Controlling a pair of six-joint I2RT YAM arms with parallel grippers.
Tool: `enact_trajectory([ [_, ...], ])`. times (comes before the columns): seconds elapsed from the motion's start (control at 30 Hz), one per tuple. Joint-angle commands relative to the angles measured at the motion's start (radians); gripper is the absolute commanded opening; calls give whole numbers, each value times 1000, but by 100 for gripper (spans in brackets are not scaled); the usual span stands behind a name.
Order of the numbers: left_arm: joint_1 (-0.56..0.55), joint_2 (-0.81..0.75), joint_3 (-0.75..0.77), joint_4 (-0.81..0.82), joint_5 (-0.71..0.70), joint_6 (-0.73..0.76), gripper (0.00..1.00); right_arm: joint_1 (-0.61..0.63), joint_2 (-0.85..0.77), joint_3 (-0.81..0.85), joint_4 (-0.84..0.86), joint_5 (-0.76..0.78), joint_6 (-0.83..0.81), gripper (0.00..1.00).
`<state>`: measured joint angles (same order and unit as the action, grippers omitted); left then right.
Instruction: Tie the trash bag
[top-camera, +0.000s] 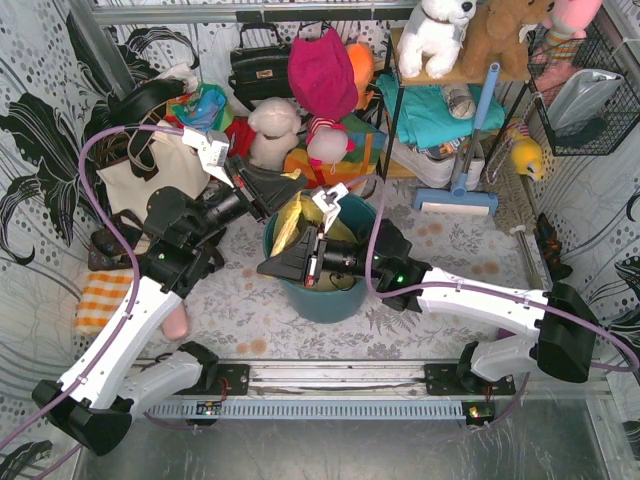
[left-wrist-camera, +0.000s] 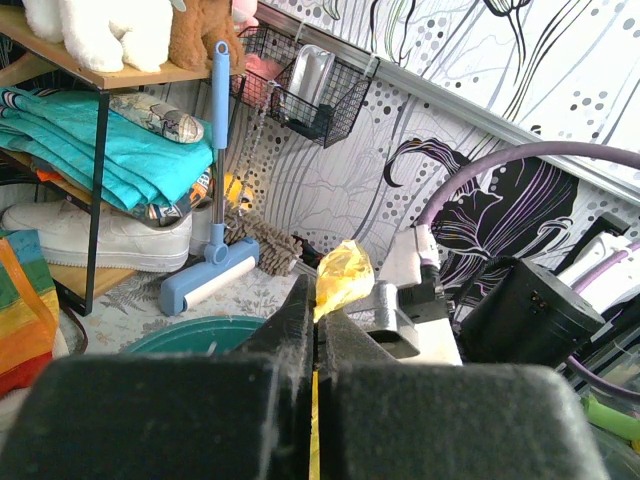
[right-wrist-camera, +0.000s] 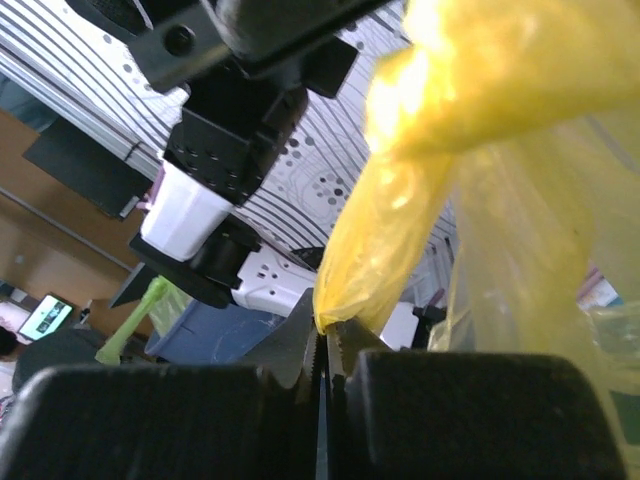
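The trash bag is thin yellow plastic, drawn up out of the round teal bin at the table's middle. My left gripper comes in from the left above the bin's rim. In the left wrist view this gripper is shut on a bunched tail of the bag. My right gripper reaches leftward across the front of the bin. In the right wrist view it is shut on the end of a twisted strand of the bag. The bag's contents are hidden.
Handbags, plush toys and a pink cap crowd the back behind the bin. A shelf with folded cloth and a blue-handled roller stand at the back right. An orange checked cloth lies at the left.
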<state>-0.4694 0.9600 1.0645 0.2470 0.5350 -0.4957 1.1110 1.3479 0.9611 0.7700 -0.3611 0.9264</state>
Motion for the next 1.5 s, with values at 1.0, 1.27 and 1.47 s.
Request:
enact_trajectory([
  [1.0,8,358,210,-146,-284,214,0,5,-307,-31,-650,-515,-132,0],
  [1.27,29,493,224,-251,-428,250,0,19,-397,-164,-605,-550,-66,0],
  [1.47,31,567,273,-301,-475,242,0,47,-390,-106,-641,-550,-100,0],
])
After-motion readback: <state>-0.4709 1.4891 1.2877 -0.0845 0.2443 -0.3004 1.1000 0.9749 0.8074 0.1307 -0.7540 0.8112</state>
